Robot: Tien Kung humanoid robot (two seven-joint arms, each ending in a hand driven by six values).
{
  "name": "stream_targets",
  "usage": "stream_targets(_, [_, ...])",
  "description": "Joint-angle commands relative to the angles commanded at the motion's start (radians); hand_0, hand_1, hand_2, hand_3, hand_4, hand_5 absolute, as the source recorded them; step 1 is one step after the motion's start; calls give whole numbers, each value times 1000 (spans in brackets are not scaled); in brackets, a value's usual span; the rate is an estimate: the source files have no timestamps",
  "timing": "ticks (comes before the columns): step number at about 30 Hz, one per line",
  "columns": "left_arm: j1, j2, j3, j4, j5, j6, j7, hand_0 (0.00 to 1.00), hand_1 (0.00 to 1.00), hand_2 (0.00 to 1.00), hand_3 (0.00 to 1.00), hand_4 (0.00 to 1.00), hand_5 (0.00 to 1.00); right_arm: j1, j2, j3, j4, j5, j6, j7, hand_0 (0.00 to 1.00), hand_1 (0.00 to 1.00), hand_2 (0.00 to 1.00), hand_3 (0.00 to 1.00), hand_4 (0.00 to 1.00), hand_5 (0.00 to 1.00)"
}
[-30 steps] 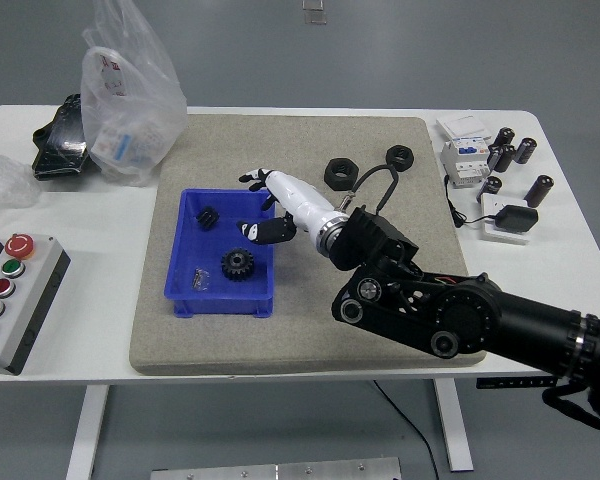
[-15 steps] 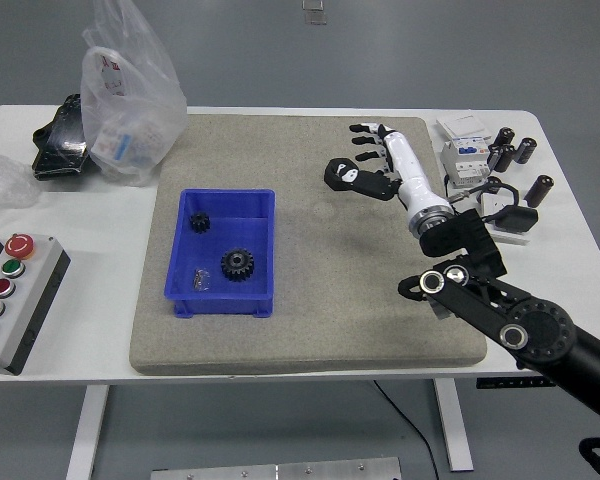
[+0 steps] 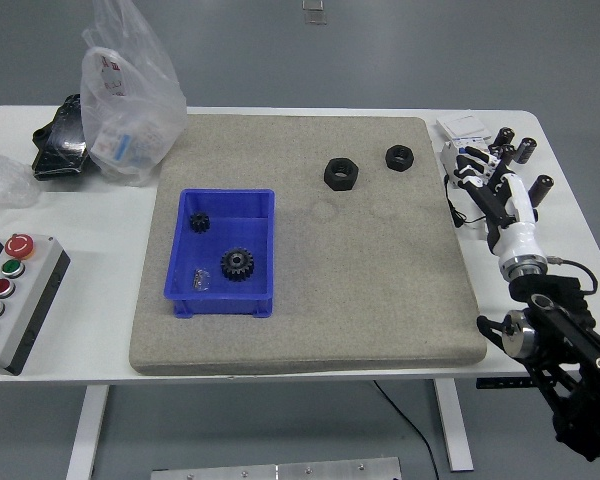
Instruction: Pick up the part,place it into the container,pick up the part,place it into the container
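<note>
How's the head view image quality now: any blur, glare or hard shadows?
Head view: sharp overall, lighting even and diffuse, shadows soft under the blue bin and the two black nuts. Slight glare on the plastic bag. Right hand shows no motion blur. Small clear item in the bin is hard to resolve.

Bright, even overhead light, soft short shadows. Sharp focus throughout, no motion blur. Mild glare on plastic bag (image 3: pixel 130 90); white table (image 3: pixel 90 290) near-overexposed.

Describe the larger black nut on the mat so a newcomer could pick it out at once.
Start at the grey mat covering the table's middle. Two black hex nuts sit near its far edge, right of the blue bin. The larger nut is the left, nearer one; the smaller nut lies farther right.
</note>
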Motion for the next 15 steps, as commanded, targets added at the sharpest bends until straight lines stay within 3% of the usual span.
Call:
stream_targets(7, [7,5,29,0,-20,-4,-16,693,555,543,619,540,79,-31,4,26,9,105,-1,94,770,723,735,701,708,400])
stream_targets(15, [5,13,137,0,-112,-11,-61,693,566,547,619,542,90,-46,5,60,25,131,2,132,753,720,737,703,706,406])
